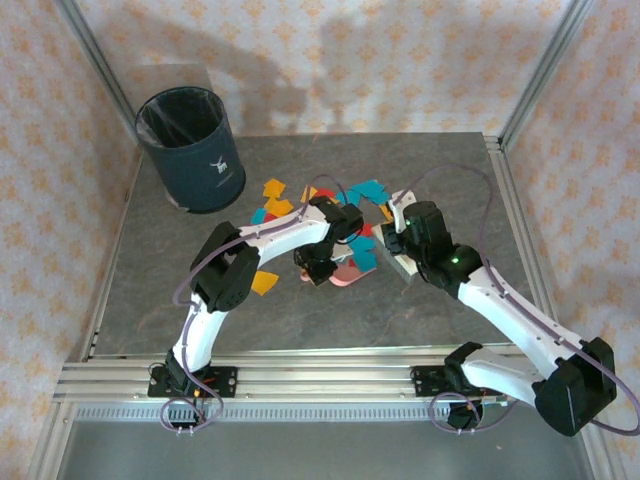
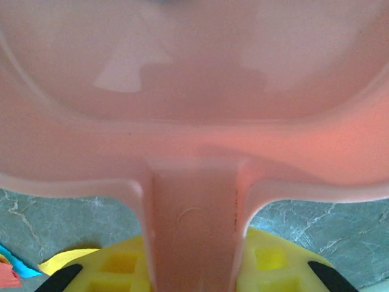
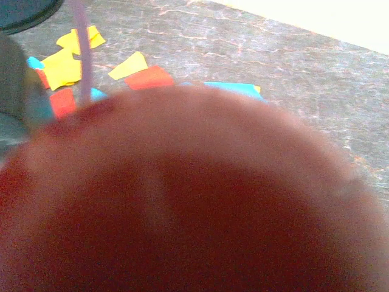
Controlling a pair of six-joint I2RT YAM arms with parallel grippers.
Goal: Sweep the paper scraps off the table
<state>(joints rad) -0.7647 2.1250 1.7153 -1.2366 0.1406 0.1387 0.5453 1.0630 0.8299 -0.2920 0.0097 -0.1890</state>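
Left tool (image 2: pixel 194 275) clamps one pink dustpan (image 2: pixel 194 91); right tool (image 1: pixel 397 245) closed; paper scraps (image 1: pixel 272 187) overlap beyond counting.

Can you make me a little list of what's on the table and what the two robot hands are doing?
table: dark grey, stone pattern, silver rails
paper scraps: red, yellow and blue, bunched mid-table
dustpan: pink, among the scraps
left gripper: shut on the dustpan's handle
right gripper: shut, at the right side of the scraps; it holds a white hand brush
bin: dark blue, upright, far left corner
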